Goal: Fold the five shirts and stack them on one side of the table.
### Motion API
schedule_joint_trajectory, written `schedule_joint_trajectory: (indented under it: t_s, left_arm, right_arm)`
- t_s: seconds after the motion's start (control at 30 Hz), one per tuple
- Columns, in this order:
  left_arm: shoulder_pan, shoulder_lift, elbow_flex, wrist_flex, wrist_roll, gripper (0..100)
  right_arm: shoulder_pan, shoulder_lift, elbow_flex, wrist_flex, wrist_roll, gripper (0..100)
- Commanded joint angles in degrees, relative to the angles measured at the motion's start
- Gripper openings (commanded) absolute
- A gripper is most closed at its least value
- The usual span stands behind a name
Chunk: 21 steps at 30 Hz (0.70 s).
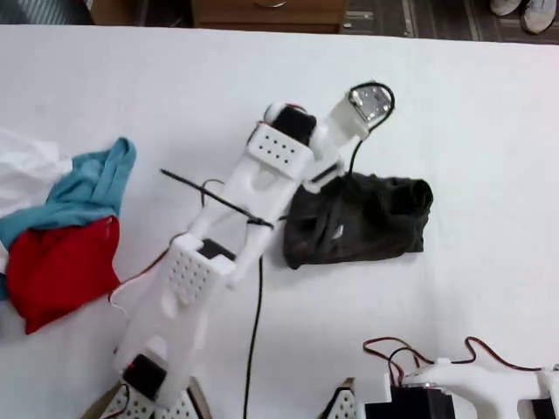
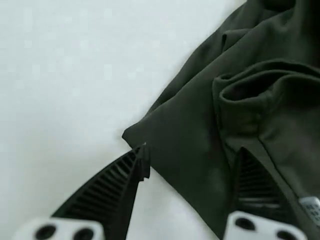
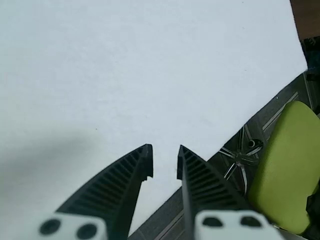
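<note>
Inspector: Status of the left gripper (image 2: 192, 152)?

Assessor: Jaws wide apart, clamping nothing. They straddle a corner of the dark shirt (image 1: 367, 218). One finger (image 2: 112, 187) sits over bare table (image 1: 480, 113) just beside the cloth's edge, and the other lies over the fabric. Cloth lies between them, unpinched.

Inspector: Location and condition of that shirt?

Assessor: Middle of the table, somewhat right of centre in the high view. It is a rumpled, roughly oblong bundle with loose folds on top, not flat. The left arm (image 1: 218, 253) stretches diagonally from the near edge to the bundle's far left corner.

Inspector: Other garments?

Assessor: Three noted, heaped together at the table's left edge, well apart from the dark one. A teal shirt (image 1: 92, 183) drapes across the heap. A red shirt (image 1: 61, 266) lies nearer the arms, touching the teal. A white shirt (image 1: 26, 170) sits against the edge, beside the teal. All three are crumpled and none is folded.

Inspector: Right gripper (image 3: 164, 149)?

Assessor: Jaws narrowly parted, nothing between them. It hangs over bare table near an edge, with a green chair (image 3: 282, 165) on the floor beyond that edge. The right arm (image 1: 454, 388) stands at the near right of the table, well apart from every shirt.
</note>
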Motion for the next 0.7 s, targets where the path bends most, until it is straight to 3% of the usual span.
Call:
schedule_joint_trajectory:
  t_s: [0.0,0.27,0.47,0.67]
  left_arm:
    - [2.2,-0.44,0.66,-1.05,-0.09,29]
    - [11.08,-1.23,0.22,3.16,-0.18,29]
    - [16.53,-1.32,-5.14,11.69,-0.44,29]
    - [14.33,-0.18,-9.54,13.71,-0.53,29]
  right_arm:
    - [-1.01,-2.33,-0.26,-0.84,0.44,9.1]
    - [-1.19,-2.33,-0.26,-0.84,0.44,9.1]
    - [-1.19,-2.33,-0.26,-0.84,0.44,9.1]
    - [-1.1,-2.33,-0.26,-0.84,0.44,9.1]
